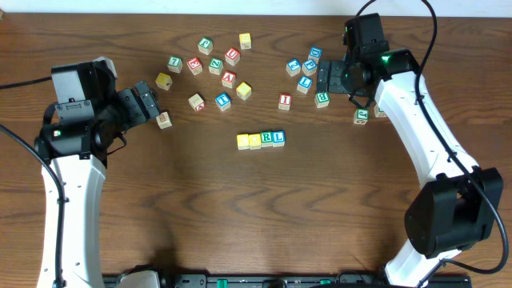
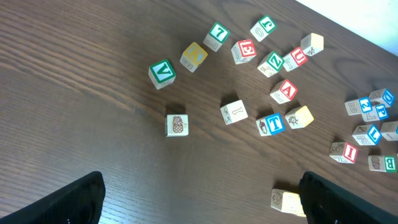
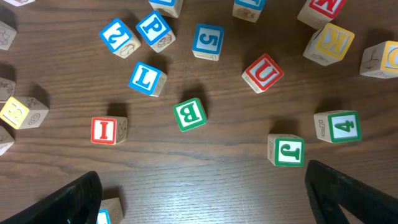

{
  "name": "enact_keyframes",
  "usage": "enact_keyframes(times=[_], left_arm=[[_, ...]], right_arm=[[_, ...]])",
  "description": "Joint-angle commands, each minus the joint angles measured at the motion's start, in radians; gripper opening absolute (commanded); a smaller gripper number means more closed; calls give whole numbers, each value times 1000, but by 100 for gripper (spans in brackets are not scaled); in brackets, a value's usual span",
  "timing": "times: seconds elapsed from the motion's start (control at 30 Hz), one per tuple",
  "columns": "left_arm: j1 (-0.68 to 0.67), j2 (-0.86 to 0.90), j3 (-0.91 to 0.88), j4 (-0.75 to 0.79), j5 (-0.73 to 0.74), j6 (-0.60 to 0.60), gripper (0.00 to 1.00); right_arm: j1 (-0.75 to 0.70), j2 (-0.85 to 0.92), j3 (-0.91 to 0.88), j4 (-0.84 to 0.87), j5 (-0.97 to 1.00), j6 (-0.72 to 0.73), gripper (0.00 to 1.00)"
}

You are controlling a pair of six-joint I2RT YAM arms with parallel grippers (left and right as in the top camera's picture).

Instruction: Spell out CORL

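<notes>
Overhead: four-block row (image 1: 261, 140) in middle of table (image 1: 256, 208), blocks touching, last two read R, L. Well left of it, left gripper (image 1: 150, 102); up-right of it, right gripper (image 1: 324, 78).
Left wrist: jaws wide apart, empty; pineapple block (image 2: 177, 125) ahead.
Right wrist: jaws wide apart, empty; B block (image 3: 189, 114) ahead.

Four cube letter blocks form a row (image 1: 261, 140) at the middle of the counter (image 1: 240, 208), set side by side and touching, with the row's right end angled slightly toward the top edge of the overhead view. From left to right the row holds a yellow block (image 1: 243, 142), a second yellow block (image 1: 255, 141) whose letter is too small to read, an R block (image 1: 267, 139) and an L block (image 1: 278, 138). All four sit flat with their faces up.
</notes>
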Motion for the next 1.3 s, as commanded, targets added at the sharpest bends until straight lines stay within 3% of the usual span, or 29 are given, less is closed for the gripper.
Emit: enact_keyframes(times=[0.0,0.57,0.77,1.13,1.27], left_arm=[[5,-7,24,0,-9,-6,98],[5,-7,24,0,-10,-6,98],[5,-7,24,0,-10,-6,98],[5,-7,24,0,-9,-6,98],[5,-7,24,0,-10,-6,98]], right_arm=[[-2,-34,-3,1,20,-5,99],[-2,-34,-3,-36,20,-23,99],[-1,-62,-3,30,12,-38,99],[7,-299,-8,61,26,-204,99],[2,-409,-79,153,90,-207,99]])
